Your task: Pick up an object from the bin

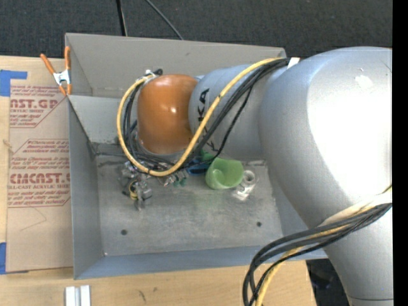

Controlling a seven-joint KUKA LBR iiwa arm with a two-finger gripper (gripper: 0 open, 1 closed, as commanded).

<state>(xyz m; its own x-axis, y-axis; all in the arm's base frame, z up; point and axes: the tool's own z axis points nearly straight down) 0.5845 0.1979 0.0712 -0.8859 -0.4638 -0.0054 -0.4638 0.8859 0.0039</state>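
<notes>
Your gripper [137,187] sits low in the bin [84,196], left of middle, under the orange wrist cover [162,113]. You cannot tell how open it is. A green cup [223,173] lies apart to its right, and its mouth seems to face near-left.

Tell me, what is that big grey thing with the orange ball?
That is a robot arm. The orange ball is a cover on its wrist, with cables round it. One camera looks down from above; the arm reaches in from the right. The grey box is a metal bin. On its floor lie a green cup, a small shiny thing beside it, and little bits further left. The arm should pick one up. Whether it holds anything yet, I cannot tell.
</notes>
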